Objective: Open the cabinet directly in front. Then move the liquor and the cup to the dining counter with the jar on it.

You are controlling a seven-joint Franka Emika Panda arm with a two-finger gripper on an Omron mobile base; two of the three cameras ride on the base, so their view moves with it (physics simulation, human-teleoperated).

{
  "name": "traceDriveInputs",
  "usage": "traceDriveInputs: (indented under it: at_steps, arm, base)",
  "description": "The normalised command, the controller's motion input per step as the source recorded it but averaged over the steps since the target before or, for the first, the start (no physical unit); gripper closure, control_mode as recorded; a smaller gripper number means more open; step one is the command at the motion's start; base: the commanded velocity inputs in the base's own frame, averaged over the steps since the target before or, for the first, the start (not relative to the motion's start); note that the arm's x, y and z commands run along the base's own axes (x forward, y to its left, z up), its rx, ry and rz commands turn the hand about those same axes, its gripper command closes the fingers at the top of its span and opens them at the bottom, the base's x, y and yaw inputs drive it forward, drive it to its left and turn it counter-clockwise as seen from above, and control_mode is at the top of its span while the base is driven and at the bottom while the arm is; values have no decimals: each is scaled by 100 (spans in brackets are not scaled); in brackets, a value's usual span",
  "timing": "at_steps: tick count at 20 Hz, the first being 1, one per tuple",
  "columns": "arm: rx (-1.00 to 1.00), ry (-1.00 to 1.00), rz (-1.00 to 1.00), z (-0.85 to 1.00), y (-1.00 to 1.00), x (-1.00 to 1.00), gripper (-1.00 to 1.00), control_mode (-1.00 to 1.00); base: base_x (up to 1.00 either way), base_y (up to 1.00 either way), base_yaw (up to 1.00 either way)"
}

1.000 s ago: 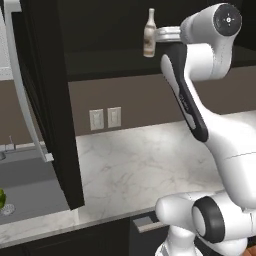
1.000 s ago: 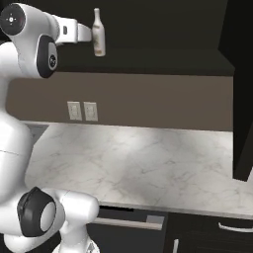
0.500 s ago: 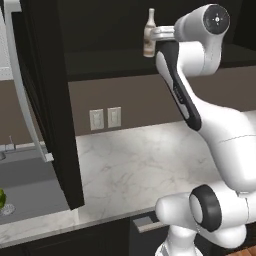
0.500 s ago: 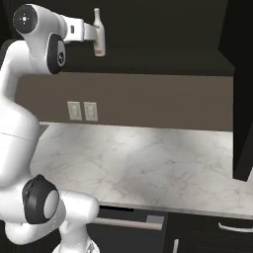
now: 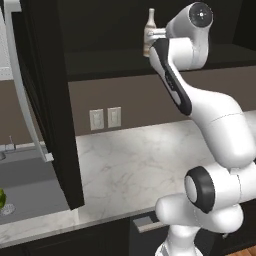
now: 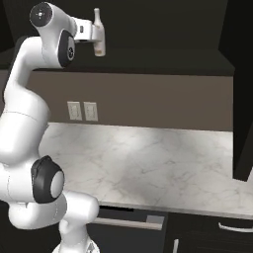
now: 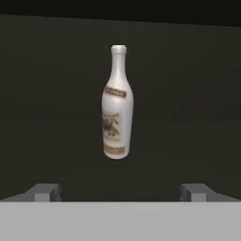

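Low in the hand view, the gripper (image 7: 120, 192) has its fingertips (image 7: 44, 192) spread wide, grasping nothing. Beyond them, centre frame, the liquor (image 7: 116, 106) stands upright inside the dark cabinet (image 5: 100, 45), doors swung open.

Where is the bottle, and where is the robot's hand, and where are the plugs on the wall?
liquor (image 7: 116, 106): hand view, on its label, mid-body.
gripper (image 7: 120, 192): hand view, midway between its two fingertips, jaws apart.
wall outlets (image 6: 82, 110): right base view, between the two plates.
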Motion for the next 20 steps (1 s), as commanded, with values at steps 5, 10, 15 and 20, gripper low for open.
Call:
traceDriveInputs:
  at_steps: [5, 10, 15, 20]
  arm:
    - [0, 0, 0, 0, 0, 39, -100, -100]
    - [0, 0, 0, -1, 0, 43, -100, -100]
    - [0, 0, 0, -4, 0, 51, -100, -100]
    - [0, 0, 0, -1, 1, 53, -100, -100]
  base:
    - [0, 0, 0]
    - [0, 0, 0]
    - [0, 0, 0]
    - [0, 0, 0]
